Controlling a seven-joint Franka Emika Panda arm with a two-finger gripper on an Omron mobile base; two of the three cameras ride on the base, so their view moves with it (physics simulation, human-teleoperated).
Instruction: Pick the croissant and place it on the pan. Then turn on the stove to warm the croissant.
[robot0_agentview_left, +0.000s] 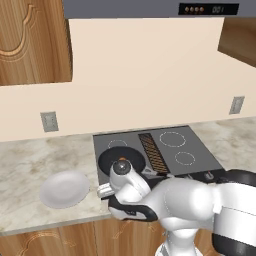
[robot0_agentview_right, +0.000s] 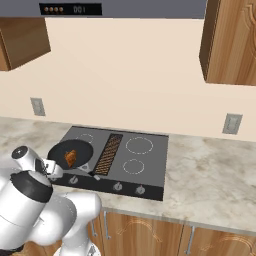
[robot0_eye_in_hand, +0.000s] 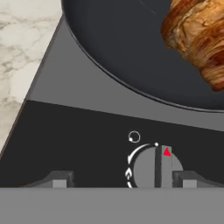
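Simulated kitchen: a marbled stone counter runs below a cream wall, with wooden cabinets and a range hood above. Set into the counter is the stove, a dark grey cooktop with white ring burner marks, a brown central grill strip and round knobs along its front panel. The pan sits on the stove's front left burner and already carries the croissant, which lies inside the rim toward one side; the placing step therefore appears complete. A white plate lies bare on the counter left of the stove.

The gripper is lowered to the front panel, its two dark fingertips spread wide apart with the leftmost knob between them. One tip stands just beside the leftmost knob, whose ridge bears a red marker; the approach presumably prepares a grasp and turn to light the burner under the pan.

In the left base view the arm's own body covers some of the knobs and the near part of the pan. The hand view crops the croissant, the pan's far edge and the knob's lower half.
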